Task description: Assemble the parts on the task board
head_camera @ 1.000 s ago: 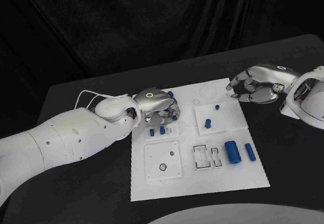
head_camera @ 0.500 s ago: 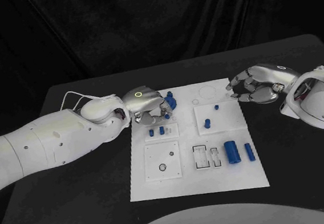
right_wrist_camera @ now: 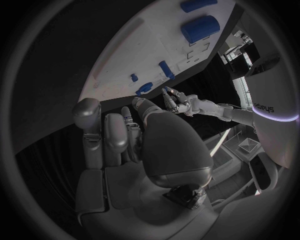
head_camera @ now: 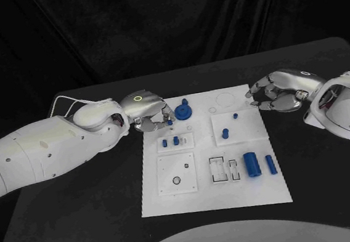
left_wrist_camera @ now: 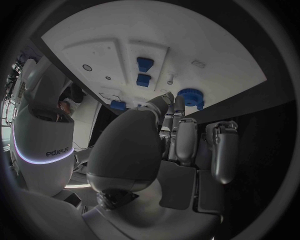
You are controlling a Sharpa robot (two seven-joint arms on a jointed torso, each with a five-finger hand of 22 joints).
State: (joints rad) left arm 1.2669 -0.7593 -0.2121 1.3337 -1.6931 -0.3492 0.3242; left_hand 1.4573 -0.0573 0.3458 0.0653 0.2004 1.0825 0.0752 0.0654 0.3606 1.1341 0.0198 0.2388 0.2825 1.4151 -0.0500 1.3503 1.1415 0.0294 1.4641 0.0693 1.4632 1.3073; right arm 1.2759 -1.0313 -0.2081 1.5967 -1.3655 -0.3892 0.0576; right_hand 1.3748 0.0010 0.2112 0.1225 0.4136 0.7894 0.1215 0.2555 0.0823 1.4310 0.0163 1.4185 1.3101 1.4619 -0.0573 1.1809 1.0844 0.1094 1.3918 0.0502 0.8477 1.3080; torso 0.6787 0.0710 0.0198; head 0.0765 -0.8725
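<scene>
White flat task board (head_camera: pixel 209 196) in the middle of the black table, with raised square plates and slots on it. Round blue gear part (head_camera: pixel 183 111) at the 11 o'clock corner, a small peg sticking up from it. Two small blue pegs (head_camera: pixel 170 141) standing side by side just below the gear. One tiny blue peg (head_camera: pixel 234 114) at 1 o'clock, one longer blue peg (head_camera: pixel 225 131) just under it. Fat blue cylinder (head_camera: pixel 251 164) lying flat at 4 o'clock, thinner blue rod (head_camera: pixel 270 164) close beside it
</scene>
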